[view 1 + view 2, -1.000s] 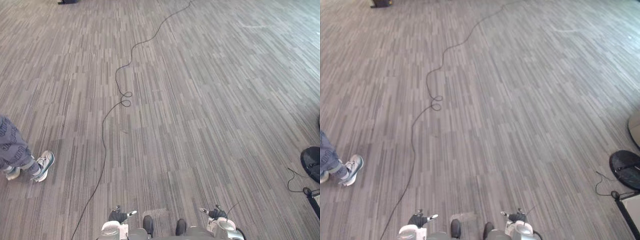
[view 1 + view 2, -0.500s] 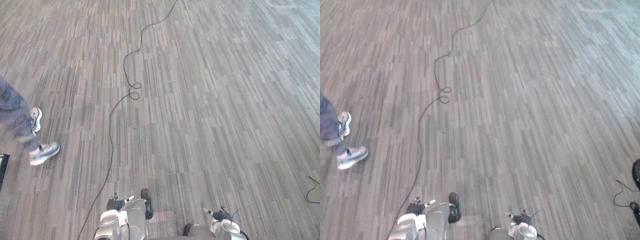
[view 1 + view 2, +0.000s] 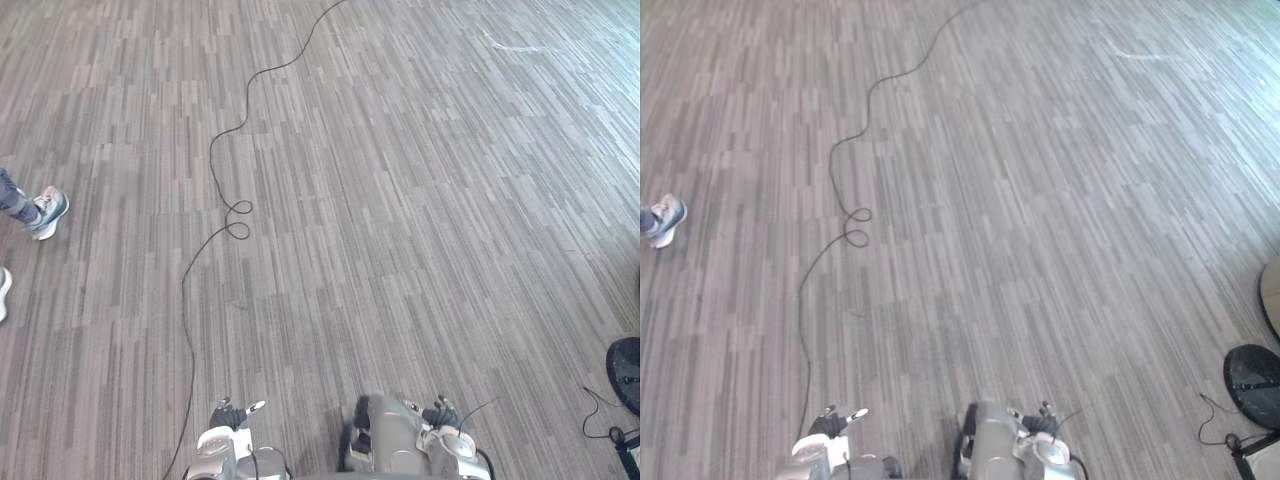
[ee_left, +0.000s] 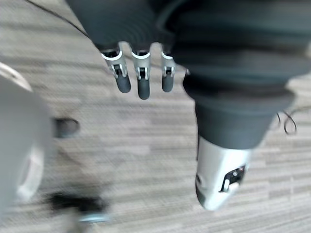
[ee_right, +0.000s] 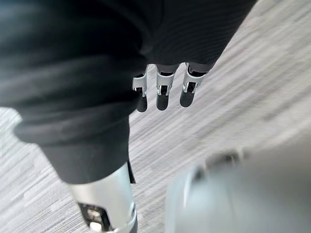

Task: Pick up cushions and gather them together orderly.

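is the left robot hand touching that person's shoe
Apart. In the left eye view the left robot hand sits by the bottom edge, the shoe far off at the left edge, with floor between.

The floor (image 3: 400, 200) is seen evenly and brightly lit, with a paler sheen toward its far right, from where the light is perhaps thrown.
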Controlling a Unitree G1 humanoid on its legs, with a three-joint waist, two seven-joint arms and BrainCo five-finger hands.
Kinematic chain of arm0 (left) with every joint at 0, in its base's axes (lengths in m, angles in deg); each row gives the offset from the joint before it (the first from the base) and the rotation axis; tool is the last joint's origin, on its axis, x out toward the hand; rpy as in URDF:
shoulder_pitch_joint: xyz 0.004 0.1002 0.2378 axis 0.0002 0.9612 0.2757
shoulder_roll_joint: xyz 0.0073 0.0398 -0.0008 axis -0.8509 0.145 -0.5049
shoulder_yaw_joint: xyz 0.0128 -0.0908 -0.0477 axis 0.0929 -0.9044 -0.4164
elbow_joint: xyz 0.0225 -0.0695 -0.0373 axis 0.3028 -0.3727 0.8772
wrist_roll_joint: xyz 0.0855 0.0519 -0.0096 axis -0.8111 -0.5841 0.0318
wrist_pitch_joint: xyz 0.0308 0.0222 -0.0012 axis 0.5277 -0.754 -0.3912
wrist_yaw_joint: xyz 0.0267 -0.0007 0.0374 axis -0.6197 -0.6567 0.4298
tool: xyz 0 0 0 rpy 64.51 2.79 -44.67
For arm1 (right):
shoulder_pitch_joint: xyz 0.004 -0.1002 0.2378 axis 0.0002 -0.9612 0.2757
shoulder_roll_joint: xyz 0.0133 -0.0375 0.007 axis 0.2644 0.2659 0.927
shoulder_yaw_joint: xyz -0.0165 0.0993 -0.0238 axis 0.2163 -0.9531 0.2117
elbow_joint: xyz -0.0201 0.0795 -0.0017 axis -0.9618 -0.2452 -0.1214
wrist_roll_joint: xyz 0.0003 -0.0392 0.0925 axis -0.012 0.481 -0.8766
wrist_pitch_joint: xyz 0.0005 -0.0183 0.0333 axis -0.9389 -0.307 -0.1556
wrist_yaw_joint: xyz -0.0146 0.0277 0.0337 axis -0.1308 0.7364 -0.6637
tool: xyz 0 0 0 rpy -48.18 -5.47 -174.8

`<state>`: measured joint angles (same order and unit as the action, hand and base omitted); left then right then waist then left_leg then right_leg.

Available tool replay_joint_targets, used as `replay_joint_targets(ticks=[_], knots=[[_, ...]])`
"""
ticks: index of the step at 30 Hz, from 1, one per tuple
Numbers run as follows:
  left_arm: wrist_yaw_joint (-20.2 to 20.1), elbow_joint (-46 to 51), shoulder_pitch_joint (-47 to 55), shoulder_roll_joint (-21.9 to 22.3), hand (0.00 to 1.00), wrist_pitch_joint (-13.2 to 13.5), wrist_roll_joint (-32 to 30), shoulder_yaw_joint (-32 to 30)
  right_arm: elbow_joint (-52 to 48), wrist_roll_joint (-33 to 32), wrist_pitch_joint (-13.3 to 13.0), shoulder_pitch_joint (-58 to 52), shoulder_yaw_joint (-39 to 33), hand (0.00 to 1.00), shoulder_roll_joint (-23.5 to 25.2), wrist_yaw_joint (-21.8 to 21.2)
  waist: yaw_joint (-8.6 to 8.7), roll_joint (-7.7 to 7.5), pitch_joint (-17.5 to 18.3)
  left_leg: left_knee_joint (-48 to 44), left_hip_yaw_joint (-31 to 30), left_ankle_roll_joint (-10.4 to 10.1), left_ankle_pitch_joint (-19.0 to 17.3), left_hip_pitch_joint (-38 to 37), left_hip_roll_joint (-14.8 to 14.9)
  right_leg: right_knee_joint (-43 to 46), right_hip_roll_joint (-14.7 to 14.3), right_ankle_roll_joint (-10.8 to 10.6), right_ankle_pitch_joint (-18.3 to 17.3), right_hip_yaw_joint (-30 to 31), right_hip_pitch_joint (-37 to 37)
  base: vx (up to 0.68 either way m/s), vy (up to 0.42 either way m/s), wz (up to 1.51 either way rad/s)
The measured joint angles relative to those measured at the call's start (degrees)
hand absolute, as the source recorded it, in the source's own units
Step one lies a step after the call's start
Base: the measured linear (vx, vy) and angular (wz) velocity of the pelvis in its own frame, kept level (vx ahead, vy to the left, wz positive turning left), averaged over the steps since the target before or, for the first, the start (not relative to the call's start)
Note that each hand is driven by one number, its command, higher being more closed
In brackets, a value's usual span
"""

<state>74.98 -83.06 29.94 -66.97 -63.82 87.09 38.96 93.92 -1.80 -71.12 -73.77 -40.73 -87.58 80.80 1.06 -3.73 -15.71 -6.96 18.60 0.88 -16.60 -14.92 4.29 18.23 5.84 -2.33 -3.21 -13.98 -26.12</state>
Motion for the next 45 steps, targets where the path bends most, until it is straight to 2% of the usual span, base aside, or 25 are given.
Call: replay_joint_targets(ticks=[1, 3, 5, 7, 8, 10, 13, 16, 17, 19, 20, 23, 25, 26, 29, 32, 34, 35, 36, 37, 38, 39, 40, 41, 45], knots=[[-0.03, -0.62, 0.24, 0.38, 0.00, 0.05, -0.24, -0.15, 1.06, -0.23, -0.13, 0.09, -0.33, 0.00, -0.50, -0.09, 0.21, -0.18, -0.17, 0.74, -1.99, -1.69, -0.21, -2.95, 0.35, -0.26, -0.73, 5.47, 8.23, 2.10, 0.74, 0.59, -0.199, 0.21], [-0.08, -1.54, -0.17, 2.38, 0.00, 0.00, -0.42, -0.55, 1.46, 1.14, 0.08, 1.25, -0.69, 0.00, -2.32, -0.10, 0.02, 3.06, -0.40, -0.03, -2.85, -7.27, 3.05, -4.25, 2.40, 9.53, -1.67, 5.70, 0.29, 1.71, -1.58, 0.55, -0.194, -0.06], [-0.08, -1.49, 0.01, 3.75, 0.00, 0.07, -0.46, -2.51, 0.98, 1.09, 0.38, 1.21, -3.16, 0.00, -2.12, -0.12, 0.41, 4.47, -0.46, -7.47, -4.42, -9.46, 5.01, -3.45, 4.81, 14.72, -2.38, 6.70, -6.11, 0.65, -0.64, 0.67, -0.292, -0.01], [-0.10, -0.77, 0.10, 4.22, 0.00, -0.14, -0.61, -4.24, 0.86, 1.07, 0.55, 1.08, -2.96, 0.00, -1.76, -0.07, 0.70, 5.07, -0.83, -24.50, -7.01, -10.87, 9.60, 1.78, 8.51, 14.90, -4.20, 7.53, -9.85, 0.37, 3.66, 0.54, -0.209, -0.09], [-0.21, 0.61, 0.23, 4.44, 0.00, -0.02, -0.97, -4.67, 0.75, 1.05, 0.57, 0.78, -1.95, 0.00, -1.33, 0.00, 0.35, 5.38, -1.01, -41.56, -8.90, -11.80, 11.06, 8.70, 11.68, 12.98, -6.19, 8.53, -11.68, 0.46, 8.83, 0.51, -0.143, -0.23], [-0.22, 2.77, 0.19, 4.59, 0.00, 0.15, -1.38, -4.79, 0.74, 1.05, 0.55, 0.27, -0.78, 0.00, 0.19, 0.06, -0.52, 4.91, -1.03, -53.48, -7.59, -9.64, 4.99, 17.10, 13.82, 9.40, -7.56, 9.38, -13.13, 1.21, 15.40, 0.48, -0.111, -0.21], [-0.19, 6.40, 0.29, 4.90, 0.00, 0.63, -1.36, -4.73, -1.12, 0.22, 0.79, -1.01, 1.10, 0.00, 0.75, 0.04, -1.95, 4.01, -0.53, -49.78, -3.30, -5.85, 0.10, 28.77, 13.22, 2.95, -7.70, 8.77, -14.91, 4.84, 23.76, 0.48, -0.010, -0.43], [-0.19, 7.30, 0.44, 4.69, 0.00, 1.60, -1.38, -4.52, -0.95, -0.21, 0.97, -0.98, 1.70, 0.00, 1.39, 0.02, -3.91, 3.63, -0.38, -27.44, -2.84, -6.34, 1.15, 33.51, 8.75, -0.86, -5.46, 6.03, -16.35, 10.85, 30.22, 0.58, 0.178, -0.98], [-0.20, 7.74, 0.64, 4.76, 0.00, 1.83, -1.29, -4.47, -0.82, -0.19, 0.95, -0.96, 1.65, 0.00, 1.61, 0.05, -4.29, 3.54, -0.24, -17.91, -4.70, -6.93, 6.34, 34.97, 6.54, -2.30, -3.79, 4.65, -17.92, 13.36, 32.91, 0.61, 0.301, -0.97], [-0.16, 7.79, 1.62, 4.21, 0.00, 1.99, -1.30, -4.02, 0.41, -0.09, 1.05, -1.62, 1.83, 0.00, 1.79, 0.01, -4.93, 2.36, 1.11, -15.56, -5.97, -6.24, 13.64, 34.65, 4.17, -4.65, -1.74, 4.00, -19.00, 18.10, 35.49, 0.61, 0.345, -1.02], [-0.16, 7.70, 1.74, 3.30, 0.00, 1.91, -1.30, -4.10, 1.00, -0.06, 1.02, -1.42, 1.83, 0.00, 2.85, -0.01, -4.68, 1.24, 2.23, -16.61, -4.94, -5.26, 11.20, 34.79, 3.49, -4.45, -0.35, 4.44, -18.68, 19.37, 35.29, 0.65, 0.338, -0.74], [-0.10, 7.44, 2.01, 1.48, 0.00, 1.73, -1.31, -4.56, 1.30, 0.51, 1.16, -2.29, 1.59, 0.00, 4.25, -0.21, -5.03, -2.18, 3.23, -23.31, -2.24, -1.93, 6.28, 32.03, 3.02, 6.16, 1.64, -0.08, -13.20, 24.10, 32.23, 0.76, 0.382, -0.68], [-0.09, 5.31, 2.93, 0.30, 0.00, 1.34, -1.22, -3.52, 0.70, 1.56, 1.08, -2.50, 1.78, 0.00, 4.21, -0.65, -4.22, -1.87, 3.18, -20.98, 0.02, 0.69, 4.60, 22.54, 2.61, 30.04, 1.97, -10.07, -2.94, 23.00, 23.87, 0.54, 0.188, -0.90], [-0.08, 4.82, 2.99, 0.30, 0.00, 1.19, -1.09, -3.37, -0.38, 1.64, 0.90, -2.73, 1.85, 0.00, 4.20, -0.82, -4.06, -1.81, 3.16, -19.79, 0.56, 0.83, 4.17, 19.75, 2.42, 36.24, 2.27, -9.70, -3.43, 21.22, 20.90, 0.51, 0.115, -0.90], [-0.11, 3.30, 2.57, 0.73, 0.00, 0.57, -0.93, -1.77, -3.56, 2.31, 0.77, -3.21, 1.91, 0.00, 4.19, -1.37, -3.75, -1.33, 3.11, -12.41, 5.34, 1.74, 2.99, 8.24, 2.29, 46.39, 3.26, -2.05, -8.81, 10.01, 9.68, 0.55, 0.104, -0.79], [-0.21, 1.87, 1.58, 1.61, 0.00, 0.42, -0.93, -1.67, -5.49, 2.99, 0.42, -2.80, 1.78, 0.00, 3.70, -1.77, -2.02, -0.62, 2.66, -7.15, 7.19, 1.69, 3.03, 0.88, 3.31, 34.87, 3.02, 1.13, -12.28, -1.94, 1.50, 0.56, 0.014, -0.37], [-0.36, 0.21, 1.53, 1.79, 0.00, 0.41, -0.95, 0.14, -4.35, 3.85, 0.75, -2.28, 1.83, 0.00, 1.90, -1.98, -0.96, 0.26, 2.15, -4.52, 7.98, 1.36, 3.18, -4.58, 3.77, 12.40, 0.87, 3.30, -6.43, -7.02, 0.24, 0.70, -0.105, -0.12], [-0.41, 0.11, 1.63, 1.65, 0.00, 0.39, -1.00, 0.41, -3.31, 3.64, 0.75, -2.66, 1.68, 0.00, 1.72, -2.18, -0.91, -0.08, 2.35, -3.79, 7.42, -1.96, 3.59, -6.03, 2.48, 5.08, 0.28, 4.48, -1.44, -6.81, 1.04, 0.68, -0.126, -0.08], [-0.48, 0.05, 1.99, 1.44, 0.00, 0.41, -1.39, 0.18, -3.07, 3.67, 0.67, -3.22, 1.52, 0.00, 1.63, -2.18, -0.75, -0.84, 2.82, -3.58, 7.19, -5.70, 4.03, -7.95, 1.74, 1.17, 0.24, 9.07, 6.11, -5.88, 1.18, 0.70, -0.131, -0.43], [-0.61, -0.99, 1.75, 2.71, 0.00, 0.24, -1.51, -1.18, -3.07, 4.02, 0.85, -1.34, 0.82, 0.00, 0.08, -2.47, -1.21, 3.44, 3.15, -5.94, 5.78, -9.07, 5.31, -9.69, 4.87, 8.08, -2.10, 12.17, 2.85, -5.71, 0.25, 0.81, -0.163, -0.47], [-0.78, -0.86, 1.29, 3.89, 0.00, 0.26, -1.64, -1.35, -3.28, 4.21, 0.90, -1.29, 0.15, 0.00, -0.41, -2.59, -0.39, 4.94, 3.60, -12.19, 3.07, -12.30, 9.42, -7.48, 6.51, 11.37, -2.82, 11.87, -1.55, -5.68, 0.21, 0.65, -0.150, -0.48], [-0.75, -0.73, 1.21, 4.14, 0.00, 0.34, -1.76, -1.43, -3.39, 4.34, 0.96, -1.29, -0.15, 0.00, -0.40, -2.63, -0.31, 5.32, 3.66, -15.63, 1.96, -11.94, 11.40, -6.04, 7.08, 11.76, -3.06, 11.79, -2.72, -5.52, 0.59, 0.63, -0.153, -0.26], [-1.14, -0.09, 0.77, 4.58, 0.00, 0.33, -2.24, -2.34, -3.71, 4.99, 1.31, -0.99, 0.01, 0.00, -0.43, -2.69, -0.72, 6.93, 2.97, -33.29, -2.69, -10.98, 16.36, 1.60, 10.55, 10.15, -5.35, 11.86, -5.07, -4.32, 4.37, 0.72, -0.157, -0.50], [-1.51, 0.39, 0.84, 5.01, 0.00, 0.29, -2.57, -2.54, -3.33, 4.91, 1.49, -0.98, 0.22, 0.00, -0.42, -2.34, -1.06, 7.46, 2.46, -48.59, -4.26, -10.76, 13.01, 8.30, 13.48, 7.80, -7.54, 12.23, -6.33, -3.68, 9.60, 0.59, -0.122, -0.52], [-1.90, 4.62, 2.34, 5.15, 0.00, 1.03, -2.54, -1.41, -3.17, 3.66, 1.74, -2.18, 4.47, 0.00, 0.87, -1.97, -1.95, 4.96, 2.70, -53.08, -2.96, -8.25, 4.09, 21.62, 13.67, -0.23, -10.37, 12.20, -9.87, 1.78, 23.09, 0.54, -0.072, -0.60]])
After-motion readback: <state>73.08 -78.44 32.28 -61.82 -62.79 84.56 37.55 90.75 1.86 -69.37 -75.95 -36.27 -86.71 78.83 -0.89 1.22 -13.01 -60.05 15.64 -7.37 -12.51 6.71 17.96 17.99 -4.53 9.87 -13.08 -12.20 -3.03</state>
